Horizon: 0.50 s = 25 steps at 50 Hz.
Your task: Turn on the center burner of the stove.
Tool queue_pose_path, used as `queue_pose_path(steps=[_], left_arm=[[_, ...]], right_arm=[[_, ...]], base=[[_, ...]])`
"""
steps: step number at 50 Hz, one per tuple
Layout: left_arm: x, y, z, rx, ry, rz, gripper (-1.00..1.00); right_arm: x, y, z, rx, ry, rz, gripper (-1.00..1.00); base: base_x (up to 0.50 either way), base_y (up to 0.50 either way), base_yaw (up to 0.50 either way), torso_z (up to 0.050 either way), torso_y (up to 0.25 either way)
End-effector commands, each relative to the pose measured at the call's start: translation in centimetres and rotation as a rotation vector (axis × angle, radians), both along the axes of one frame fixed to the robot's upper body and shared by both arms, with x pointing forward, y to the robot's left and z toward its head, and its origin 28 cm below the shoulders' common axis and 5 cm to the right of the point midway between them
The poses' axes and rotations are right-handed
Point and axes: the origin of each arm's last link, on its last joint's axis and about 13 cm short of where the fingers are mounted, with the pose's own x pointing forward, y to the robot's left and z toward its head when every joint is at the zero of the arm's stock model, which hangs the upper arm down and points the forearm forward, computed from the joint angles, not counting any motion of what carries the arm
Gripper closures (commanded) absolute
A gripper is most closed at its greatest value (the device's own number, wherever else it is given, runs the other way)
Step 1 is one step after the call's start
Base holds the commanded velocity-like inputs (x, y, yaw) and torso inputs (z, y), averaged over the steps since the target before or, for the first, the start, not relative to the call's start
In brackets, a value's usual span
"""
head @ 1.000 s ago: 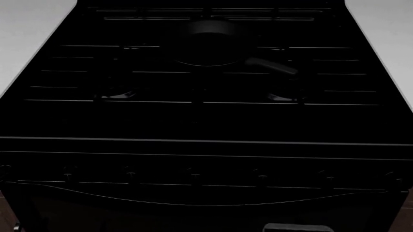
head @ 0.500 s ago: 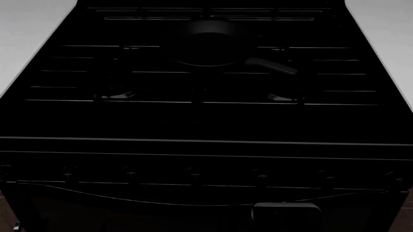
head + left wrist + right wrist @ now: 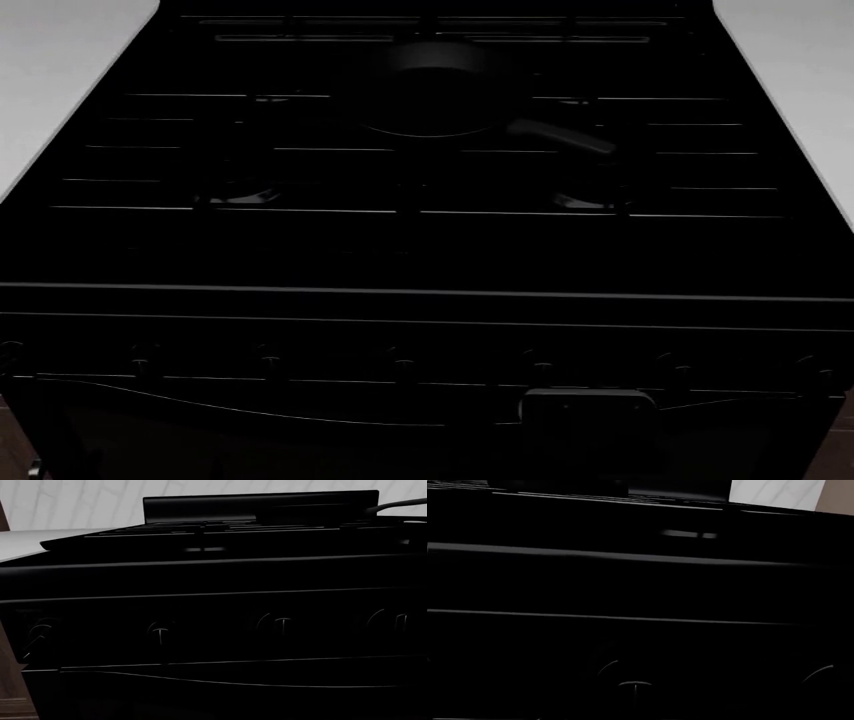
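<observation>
Head view shows only a dark blocky part of the right gripper (image 3: 589, 408) just below the row of small black knobs (image 3: 403, 366); whether its jaws are spread cannot be told, and the left gripper is unseen. The wide all-black gas stove (image 3: 427, 250) fills the view, a dark pan (image 3: 434, 95) barely readable on its rear grates.

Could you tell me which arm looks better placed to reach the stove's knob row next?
Probably the right: its arm shows just under the stove knob row; the left arm is absent from the head view.

Pale grey countertop (image 3: 54, 60) on both sides, white marbled wall (image 3: 80, 502), brown wooden cabinet (image 3: 10, 680).
</observation>
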Motion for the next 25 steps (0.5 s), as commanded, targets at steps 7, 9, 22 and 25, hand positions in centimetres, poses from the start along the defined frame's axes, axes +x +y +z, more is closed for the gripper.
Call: queue_pose_path(steps=[7,9,22,25], left_arm=[[0.11,0.01,-0.11,0.001,0.005,0.0,-1.0],[0.1,-0.01,-0.06,0.003,0.005,0.0,-1.0],[0.08,-0.01,-0.08,0.003,0.006,-0.001,-1.0],[0.08,0.0,-0.13,0.003,0.006,-0.002,-1.0]], right_arm=[[1.93,0.01,-1.1,0.004,0.033,-0.003,-1.0],[2.09,0.05,-0.96,0.002,0.028,0.001,-1.0],[1.83,0.02,-1.24,0.042,0.029,0.01,1.0],[1.83,0.01,-1.23,0.043,0.024,0.013,1.0]], base=[[0.0,0.0,0.0,0.0,0.0],[0.0,0.0,0.0,0.0,0.0],[0.01,0.0,0.0,0.0,0.0],[0.0,0.0,0.0,0.0,0.0]])
